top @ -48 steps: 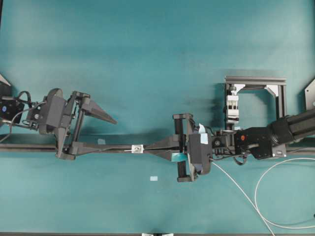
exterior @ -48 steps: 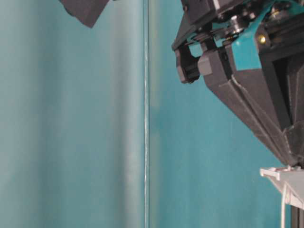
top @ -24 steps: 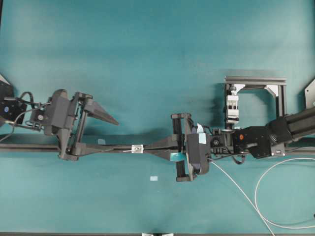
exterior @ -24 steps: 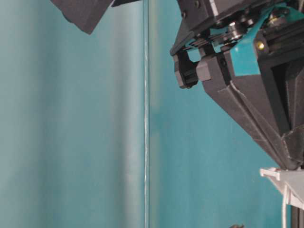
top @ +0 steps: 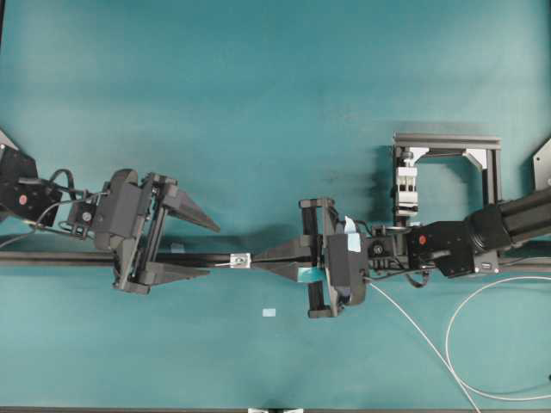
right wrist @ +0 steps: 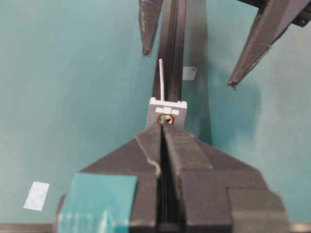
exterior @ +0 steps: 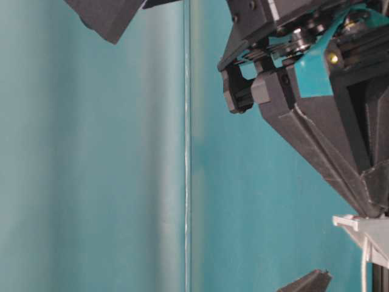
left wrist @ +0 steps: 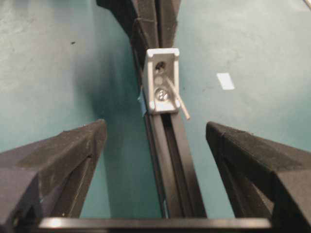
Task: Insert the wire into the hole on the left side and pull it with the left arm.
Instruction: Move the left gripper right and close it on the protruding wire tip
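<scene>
Between your left gripper's [left wrist: 155,160] spread fingers, the wire [left wrist: 179,99] tip pokes through the hole [left wrist: 161,65]. Your right gripper [right wrist: 163,130] pinches the wire behind; its grip point is hidden.

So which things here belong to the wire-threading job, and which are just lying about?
Job:
- wire, tip through the hole
- bracket block on the black rail
- left gripper, open
- right gripper, shut

Lying about:
- tape piece
- metal frame

Where the wire [right wrist: 161,77] sits between the right gripper [right wrist: 162,130] fingers is hidden in the right wrist view. The wire's loop [top: 482,344] runs off the overhead view's right edge. Table-level, the left gripper [exterior: 307,283] shows only one fingertip, cut off at the bottom edge.
</scene>
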You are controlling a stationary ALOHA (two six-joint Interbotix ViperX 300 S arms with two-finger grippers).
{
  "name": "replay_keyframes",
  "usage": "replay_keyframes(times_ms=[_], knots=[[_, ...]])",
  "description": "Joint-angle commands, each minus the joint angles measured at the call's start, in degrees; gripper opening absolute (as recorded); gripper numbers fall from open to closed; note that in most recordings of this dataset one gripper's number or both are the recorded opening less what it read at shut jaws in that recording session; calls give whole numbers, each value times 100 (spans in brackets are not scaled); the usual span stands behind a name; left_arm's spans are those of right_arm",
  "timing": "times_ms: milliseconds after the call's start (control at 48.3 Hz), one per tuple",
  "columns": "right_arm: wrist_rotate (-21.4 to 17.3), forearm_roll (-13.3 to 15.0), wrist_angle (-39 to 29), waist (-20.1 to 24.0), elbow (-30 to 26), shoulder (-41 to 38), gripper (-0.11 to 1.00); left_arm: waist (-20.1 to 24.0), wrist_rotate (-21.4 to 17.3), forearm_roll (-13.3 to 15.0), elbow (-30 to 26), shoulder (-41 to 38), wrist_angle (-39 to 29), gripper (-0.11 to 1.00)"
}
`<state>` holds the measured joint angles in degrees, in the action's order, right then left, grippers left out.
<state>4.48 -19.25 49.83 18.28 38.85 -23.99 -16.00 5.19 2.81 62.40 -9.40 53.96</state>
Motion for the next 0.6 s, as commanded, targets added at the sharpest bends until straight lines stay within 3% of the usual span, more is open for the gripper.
replay_keyframes(times_ms=[0, 104, 580], knots=[[-9, 18, 18, 9, -62, 70, 5, -35, 26, -9, -88, 105, 26, 62], [-9, 18, 18, 0, -62, 70, 5, -35, 44, -9, -88, 105, -9, 55], [-18, 18, 18, 9, -62, 70, 5, -44, 369, -9, -246, 105, -290, -5]])
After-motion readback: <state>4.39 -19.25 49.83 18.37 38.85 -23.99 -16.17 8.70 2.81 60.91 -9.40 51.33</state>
